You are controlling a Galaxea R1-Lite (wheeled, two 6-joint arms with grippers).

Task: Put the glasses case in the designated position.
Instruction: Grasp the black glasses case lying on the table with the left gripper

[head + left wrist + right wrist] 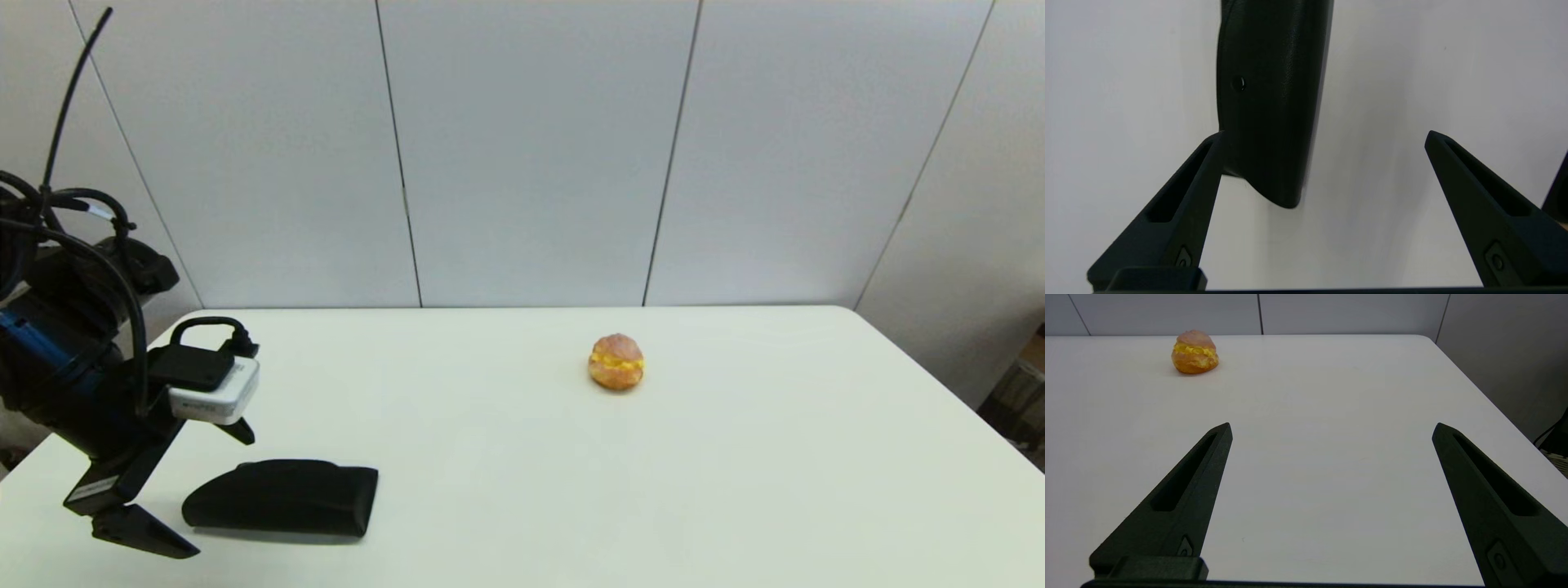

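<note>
Head view shows the glasses case [282, 497] lying flat on the white table [735, 490], near the front edge on the robot's left side, its rounded tapered end toward the left gripper [196, 490] and its squared end toward the table's middle. In the left wrist view the case [1271, 102] runs away from the camera and is cut off by the picture's edge, so its far end is unseen; a small round stud shows on its side. The left gripper [1325, 136] is spread wide, holding nothing. One fingertip [1208, 163] overlaps the case's side near the rounded end in that view, but is still well above it; the other finger stands well apart from it. In the head view only the near finger shows clearly, the other largely hidden behind the wrist camera. Well apart, toward the far middle of the table, sits a round filled pastry [615, 361]. The right gripper [1331, 430] is outside the head view; its own camera shows its fingers wide apart above bare table, with the pastry [1194, 352] far ahead.
</note>
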